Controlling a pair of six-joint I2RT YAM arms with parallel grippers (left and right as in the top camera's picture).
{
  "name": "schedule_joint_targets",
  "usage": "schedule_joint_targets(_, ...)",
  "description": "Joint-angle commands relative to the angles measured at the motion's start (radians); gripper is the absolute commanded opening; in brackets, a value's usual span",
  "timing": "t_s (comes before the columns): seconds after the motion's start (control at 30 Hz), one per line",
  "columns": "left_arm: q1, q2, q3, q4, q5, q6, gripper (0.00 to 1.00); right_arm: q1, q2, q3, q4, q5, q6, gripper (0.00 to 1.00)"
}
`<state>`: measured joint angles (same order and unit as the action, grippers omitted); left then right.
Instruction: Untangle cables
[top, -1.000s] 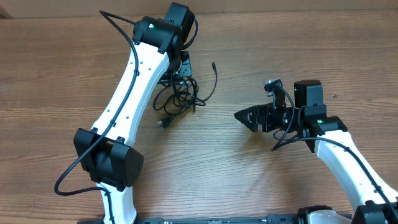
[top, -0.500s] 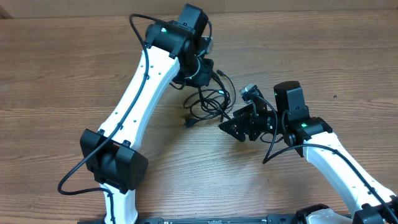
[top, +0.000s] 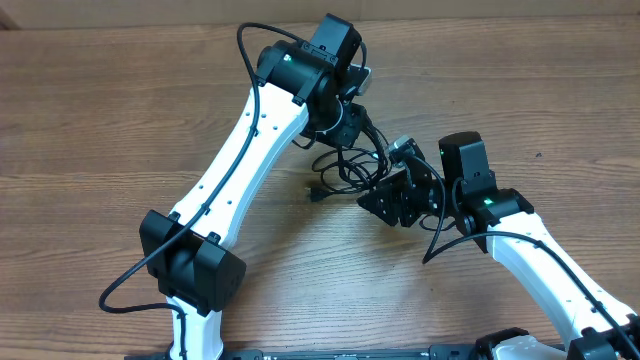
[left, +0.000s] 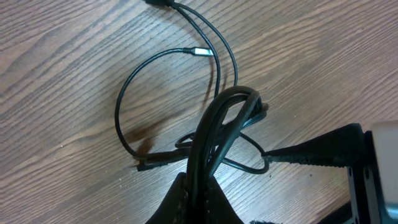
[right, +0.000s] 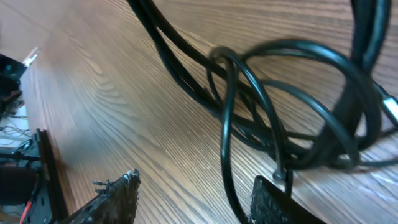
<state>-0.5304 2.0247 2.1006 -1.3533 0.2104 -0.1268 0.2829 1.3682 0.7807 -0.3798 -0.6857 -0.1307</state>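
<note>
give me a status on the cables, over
Left fingers shut on the cables. Right fingers open, one loop running between them. Cables hang in one clump from the left hand, above the table, nothing else near.

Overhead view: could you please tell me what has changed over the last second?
The left hand, shut on the cables, dragged them toward the right hand. The right hand, open, moved in to meet them and now straddles a loop. The cables stay tangled.
</note>
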Motion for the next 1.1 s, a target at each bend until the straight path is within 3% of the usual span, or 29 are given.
schedule_joint_targets(0.0, -0.005, -0.001, 0.01, 0.004, -0.011, 0.019, 0.05, 0.005, 0.003, 0.006, -0.016, 0.043, 0.003, 0.56)
schedule_joint_targets(0.27, -0.005, -0.001, 0.01, 0.0, -0.045, 0.019, 0.04, 0.005, 0.003, 0.006, -0.051, 0.092, 0.011, 0.53)
schedule_joint_targets(0.47, -0.005, -0.001, 0.01, -0.007, -0.045, 0.045, 0.04, -0.002, 0.003, 0.006, -0.02, 0.371, 0.334, 0.51)
schedule_joint_targets(0.63, -0.005, -0.001, 0.01, -0.007, -0.04, 0.045, 0.05, -0.002, 0.003, 0.006, 0.043, 0.366, 0.425, 0.51)
schedule_joint_targets(0.97, -0.005, -0.001, 0.01, -0.003, -0.035, 0.045, 0.04, -0.002, 0.003, 0.006, 0.062, 0.341, 0.449, 0.51)
schedule_joint_targets(1.07, -0.008, -0.001, 0.01, 0.001, -0.018, 0.04, 0.04, -0.002, 0.003, 0.006, 0.065, 0.341, 0.513, 0.47)
